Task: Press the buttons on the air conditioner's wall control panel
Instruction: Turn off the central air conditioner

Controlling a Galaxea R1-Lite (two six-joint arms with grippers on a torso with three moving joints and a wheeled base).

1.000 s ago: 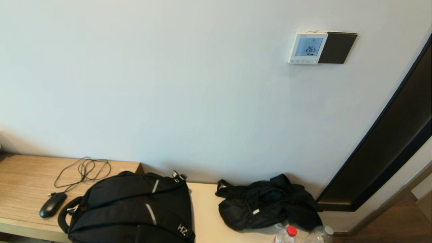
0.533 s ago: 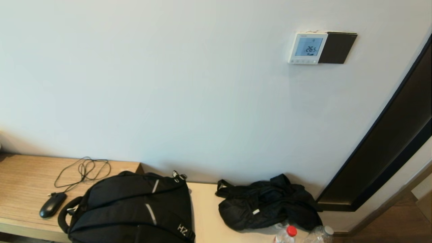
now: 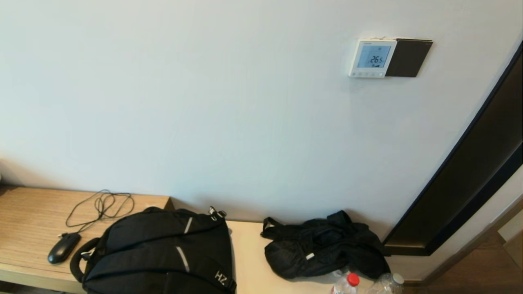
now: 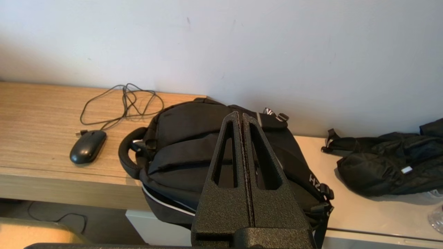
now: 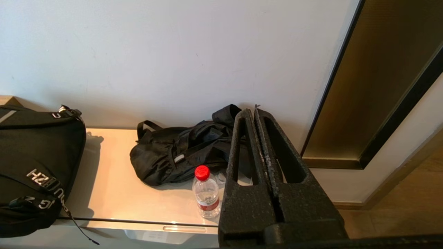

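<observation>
wall control panel [image 3: 372, 58] high (lit), right tool [image 5: 253, 111] low

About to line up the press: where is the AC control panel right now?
In the head view the white control panel hangs high on the wall to the robot's right, flush against a dark brown plate, well above the crumpled black bag.

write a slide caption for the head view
White wall control panel showing 26.5 beside a dark plate, high above a black backpack and mouse; no arm in view.
</observation>
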